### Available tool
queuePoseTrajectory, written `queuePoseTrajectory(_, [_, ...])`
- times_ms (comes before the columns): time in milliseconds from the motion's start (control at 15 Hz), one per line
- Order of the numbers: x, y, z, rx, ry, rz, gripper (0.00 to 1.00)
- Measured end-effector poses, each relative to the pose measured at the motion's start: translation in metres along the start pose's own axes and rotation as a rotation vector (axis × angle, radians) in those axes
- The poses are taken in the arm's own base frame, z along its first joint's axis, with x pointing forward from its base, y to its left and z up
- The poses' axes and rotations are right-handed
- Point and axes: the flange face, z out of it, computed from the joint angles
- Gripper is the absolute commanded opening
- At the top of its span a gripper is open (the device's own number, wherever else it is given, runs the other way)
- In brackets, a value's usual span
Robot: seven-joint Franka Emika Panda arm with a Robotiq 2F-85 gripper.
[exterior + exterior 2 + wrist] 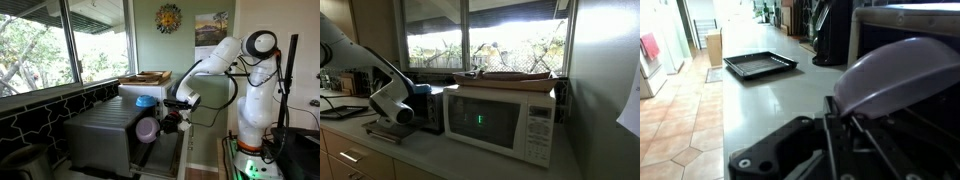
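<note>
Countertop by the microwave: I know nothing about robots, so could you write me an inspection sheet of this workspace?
Surface: grey countertop, smooth.
Job's things: lavender bowl, tipped on its side at the end effector.
Clutter: black baking tray lying flat on the countertop; white microwave with a wooden tray on top; grey appliance beside the bowl; small blue object.
Grippers: end effector shut on the lavender bowl.
Cables: black ones along the robot arm.
Surroundings: windows with trees outside; tiled floor; sun ornament on the wall.
</note>
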Motion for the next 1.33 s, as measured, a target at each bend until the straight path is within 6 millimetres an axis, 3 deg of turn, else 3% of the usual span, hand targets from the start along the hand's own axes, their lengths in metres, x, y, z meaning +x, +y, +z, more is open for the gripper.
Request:
queuePoseTrajectory(267, [0.000, -0.004, 0.002, 0.024, -0.123, 0.143, 0.02])
queuePoseTrajectory(533, [0.012, -0.008, 0.006, 0.068, -0.214, 0.283, 0.02])
queuePoseTrajectory(800, [0.020, -0.012, 0.009, 0.112, -0.298, 0.344, 0.05])
queuePoseTrajectory(1067, [0.026, -0.016, 0.010, 0.146, -0.330, 0.375, 0.01])
queuePoseTrajectory(1133, [0.027, -0.016, 0.011, 0.151, -0.334, 0.380, 0.07])
queuePoseTrajectory(1200, [0.027, -0.017, 0.012, 0.156, -0.338, 0.384, 0.28])
queuePoseTrajectory(1333, [0.028, -0.017, 0.013, 0.159, -0.341, 0.389, 0.34])
